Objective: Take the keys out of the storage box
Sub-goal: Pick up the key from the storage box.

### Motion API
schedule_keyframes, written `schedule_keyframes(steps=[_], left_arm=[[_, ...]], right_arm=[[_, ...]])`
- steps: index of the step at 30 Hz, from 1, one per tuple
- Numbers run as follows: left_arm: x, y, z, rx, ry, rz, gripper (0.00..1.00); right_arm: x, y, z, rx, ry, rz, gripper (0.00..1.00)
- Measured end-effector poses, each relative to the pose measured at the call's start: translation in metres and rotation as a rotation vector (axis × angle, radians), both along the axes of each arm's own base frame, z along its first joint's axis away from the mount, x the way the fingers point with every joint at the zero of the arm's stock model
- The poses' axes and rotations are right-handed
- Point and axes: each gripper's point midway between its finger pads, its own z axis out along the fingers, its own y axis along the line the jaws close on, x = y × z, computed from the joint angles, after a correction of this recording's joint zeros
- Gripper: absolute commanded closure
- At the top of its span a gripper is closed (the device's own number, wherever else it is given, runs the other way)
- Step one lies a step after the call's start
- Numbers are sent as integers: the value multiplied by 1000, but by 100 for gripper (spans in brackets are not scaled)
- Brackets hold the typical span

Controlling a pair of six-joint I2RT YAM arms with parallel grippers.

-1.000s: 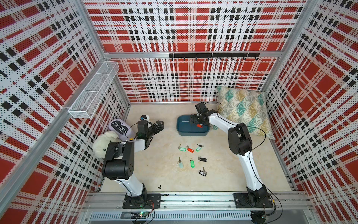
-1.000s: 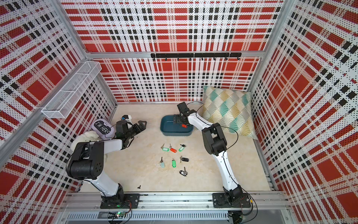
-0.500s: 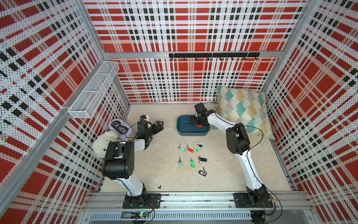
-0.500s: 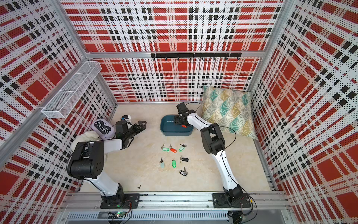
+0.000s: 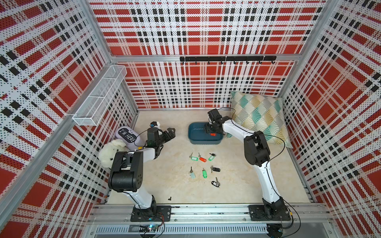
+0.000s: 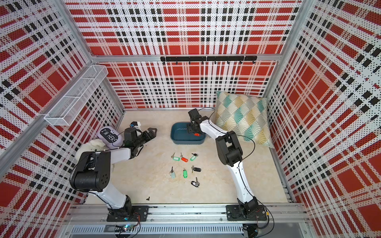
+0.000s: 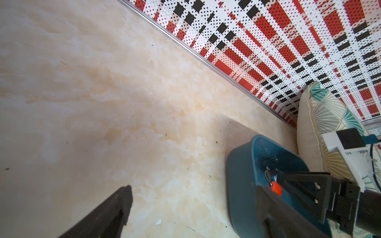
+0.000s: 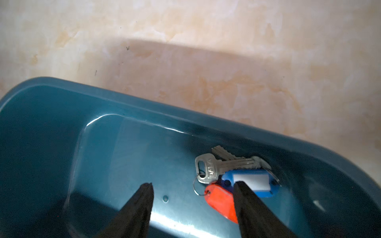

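Your right gripper [image 8: 192,185] hangs inside the storage box [image 8: 51,115], jaws apart and clamping nothing. The right wrist view shows a red tag [image 8: 220,202], a blue tag [image 8: 247,183] and silver keys [image 8: 208,169]. A top view shows just the red tag [image 5: 213,134]. Seven tagged keys [image 5: 204,173] lie on the floor [image 5: 165,175]. Your left gripper [image 5: 171,133] hovers, fingers spread wide.

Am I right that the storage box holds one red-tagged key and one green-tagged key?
Not quite: the red tag is right, but the other is a blue tag, not green; the right wrist view shows both in the storage box.
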Motion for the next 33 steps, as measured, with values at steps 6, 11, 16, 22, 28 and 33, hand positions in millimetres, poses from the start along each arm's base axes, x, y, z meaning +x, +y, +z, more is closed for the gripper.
schedule_keyframes(steps=[6,11,16,22,28,33], left_arm=[[0,0,0,4,-1,-2,1],[1,0,0,4,-3,-2,1],[2,2,-3,5,5,2,1],[3,5,-4,5,7,9,1],[3,8,-7,5,14,15,1],[3,9,-8,5,16,18,1]], right_arm=[[3,-2,-20,-44,30,5,37],[4,-2,-22,-55,37,4,40],[11,5,-24,-40,32,10,40],[24,15,-26,-3,17,16,48],[31,20,-26,12,-1,20,62],[33,17,-27,2,-6,16,75]])
